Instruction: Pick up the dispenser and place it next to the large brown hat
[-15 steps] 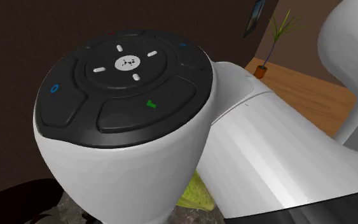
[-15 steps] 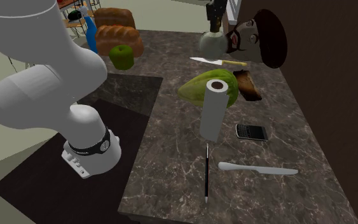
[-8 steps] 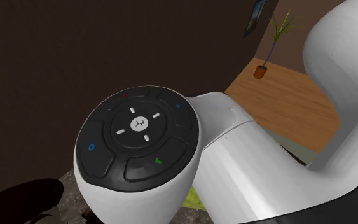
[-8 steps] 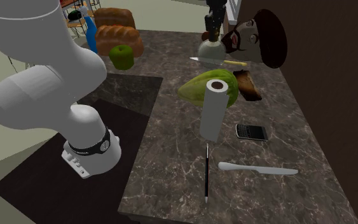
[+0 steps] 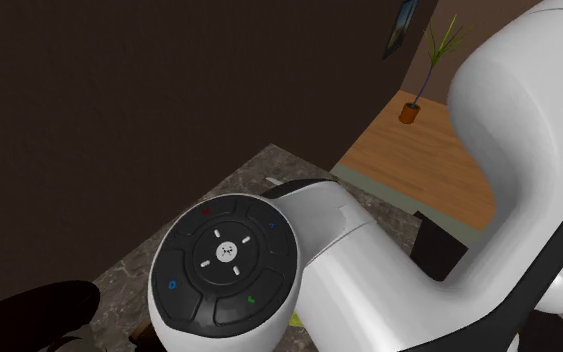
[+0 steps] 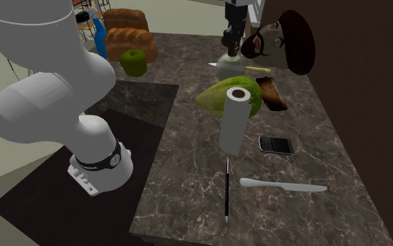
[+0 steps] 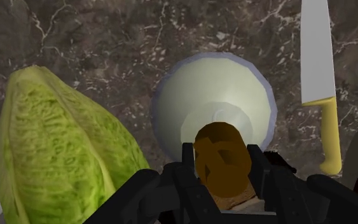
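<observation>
Seen from above in the wrist view, the dispenser (image 7: 212, 108) has a round pale body and a brown cap. My gripper (image 7: 223, 168) is shut on that cap, its black fingers (image 7: 185, 167) clasping it from both sides. In the second exterior view my gripper (image 6: 230, 29) holds the dispenser (image 6: 225, 56) upright, low over the far end of the marble counter (image 6: 195, 161). The large dark brown hat (image 6: 298, 40) stands just to the right of it. A white arm joint with a black button pad (image 5: 227, 270) blocks the shoulder view.
The dispenser is between a yellow-handled knife (image 6: 240, 68) and a green lettuce (image 6: 216, 98). A paper towel roll (image 6: 234, 119), phone (image 6: 276, 145), white knife (image 6: 283, 185) and black pen (image 6: 227, 190) lie nearer. Bread (image 6: 128, 33), a green apple (image 6: 133, 61) and a blue spray bottle (image 6: 98, 33) stand at the far left.
My gripper has come down with the dispenser toward the counter beside the hat. In the shoulder view the arm joint has dropped lower and away.
</observation>
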You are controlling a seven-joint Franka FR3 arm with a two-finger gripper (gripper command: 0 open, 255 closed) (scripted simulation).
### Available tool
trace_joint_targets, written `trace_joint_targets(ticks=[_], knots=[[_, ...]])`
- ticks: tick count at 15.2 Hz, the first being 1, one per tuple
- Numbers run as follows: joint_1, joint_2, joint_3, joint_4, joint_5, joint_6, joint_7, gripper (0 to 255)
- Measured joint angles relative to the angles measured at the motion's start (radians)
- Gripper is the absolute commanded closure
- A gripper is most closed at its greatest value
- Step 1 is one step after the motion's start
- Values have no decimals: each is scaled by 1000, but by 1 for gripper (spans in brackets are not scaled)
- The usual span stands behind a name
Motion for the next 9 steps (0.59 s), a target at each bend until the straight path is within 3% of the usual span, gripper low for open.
trace_joint_targets(ticks=[4,9], knots=[[38,24,-42,-20,-33,33,24,255],[39,26,-45,-25,-37,39,26,255]])
